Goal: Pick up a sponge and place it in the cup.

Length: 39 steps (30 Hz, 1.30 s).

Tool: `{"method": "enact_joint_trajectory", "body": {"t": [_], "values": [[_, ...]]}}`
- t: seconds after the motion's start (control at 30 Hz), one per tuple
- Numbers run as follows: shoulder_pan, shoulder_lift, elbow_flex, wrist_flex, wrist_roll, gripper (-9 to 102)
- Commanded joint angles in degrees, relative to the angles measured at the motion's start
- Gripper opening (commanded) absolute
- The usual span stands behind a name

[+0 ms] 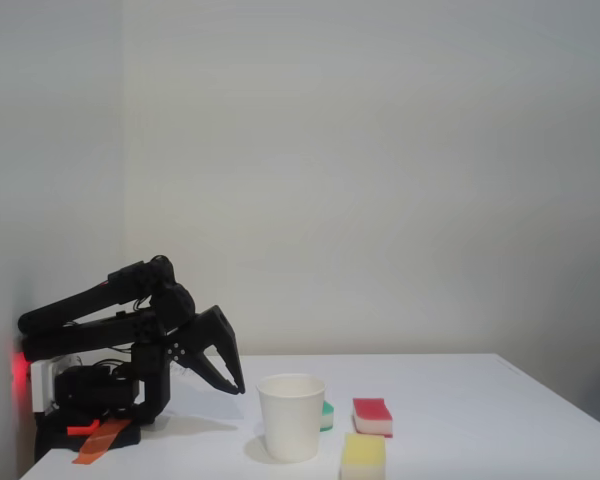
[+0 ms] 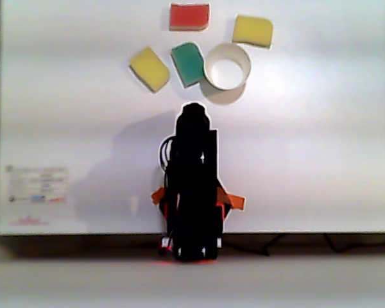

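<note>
1. The black two-finger jaws (image 1: 230,378) hang folded low over the white worktop (image 1: 480,400) in the fixed view, tips pointing down, holding nothing; whether they stand parted or together I cannot tell.
2. The black five-joint arm (image 2: 194,186) sits at six o'clock in the other view, its base ringed by strips of orange tape (image 2: 234,202); a red glow shows at the base.
3. The plain white tapered paper cup with a rolled rim (image 2: 226,66) stands upright at about one o'clock from the arm's tip in the other view, mouth open; in the fixed view the cup (image 1: 291,416) stands just right of the jaws, apart from them.
4. The small pale yellow foam block sponge (image 2: 150,68) lies flat on the worktop at eleven o'clock from the arm's tip, at nine o'clock from the cup, well apart from the jaws.
5. A green sponge (image 2: 188,63) lies between that sponge and the cup, just beside the cup's rim; a red-topped sponge (image 2: 189,17) lies at twelve o'clock; a second yellow sponge (image 2: 253,30) lies at one o'clock from the cup.
6. A white label with small print (image 2: 37,186) lies at nine o'clock from the arm; too blurred to read.
</note>
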Motion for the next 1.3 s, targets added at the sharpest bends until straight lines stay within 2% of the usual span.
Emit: {"method": "enact_joint_trajectory", "body": {"t": [0.0,0.6,1.27], "values": [[-1.85,0.26,1.49,-4.39,1.93,0],[-1.76,0.26,1.49,-4.04,2.20,0],[-1.67,0.26,1.49,2.02,2.55,0]]}}
